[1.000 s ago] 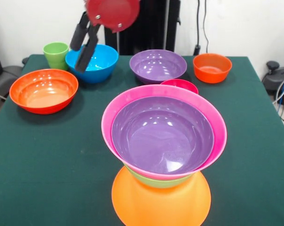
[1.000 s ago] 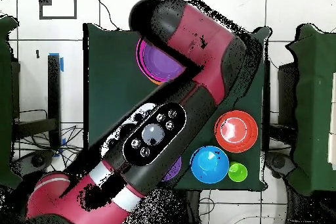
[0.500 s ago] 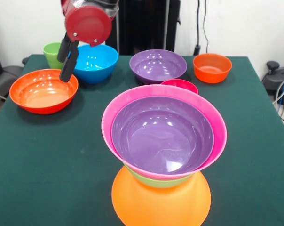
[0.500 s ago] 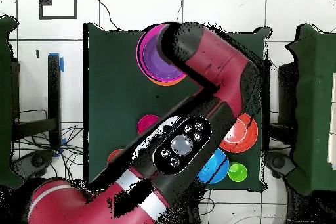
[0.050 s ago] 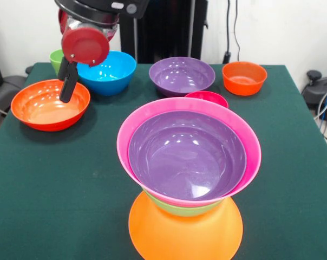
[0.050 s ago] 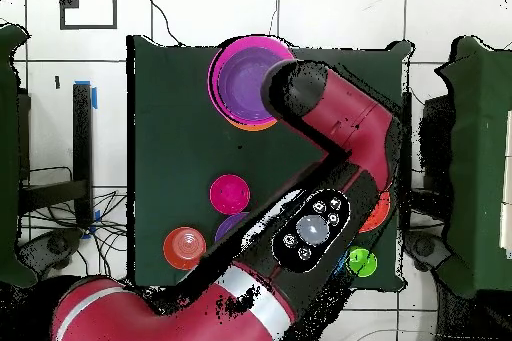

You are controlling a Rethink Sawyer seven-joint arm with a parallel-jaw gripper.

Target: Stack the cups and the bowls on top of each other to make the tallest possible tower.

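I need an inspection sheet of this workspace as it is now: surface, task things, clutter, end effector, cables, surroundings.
Surface: dark green table cloth, flat.
Task things: tower of an upturned orange plastic bowl, then green, pink and purple bowls; loose large red-orange bowl, blue bowl, purple bowl, small red-orange bowl, small magenta-red bowl, light-green plastic cup.
Clutter: nothing seen.
End effector: over the large red-orange bowl, empty, open or closed state unclear.
Cables: black cables on the wall.
Surroundings: white wall.

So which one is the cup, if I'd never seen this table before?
Start at the blue bowl in the table's far left corner, by the end effector. The cup peeks out just to the left of it, partly hidden by the arm. It is light green, and narrower and straighter-sided than every bowl.
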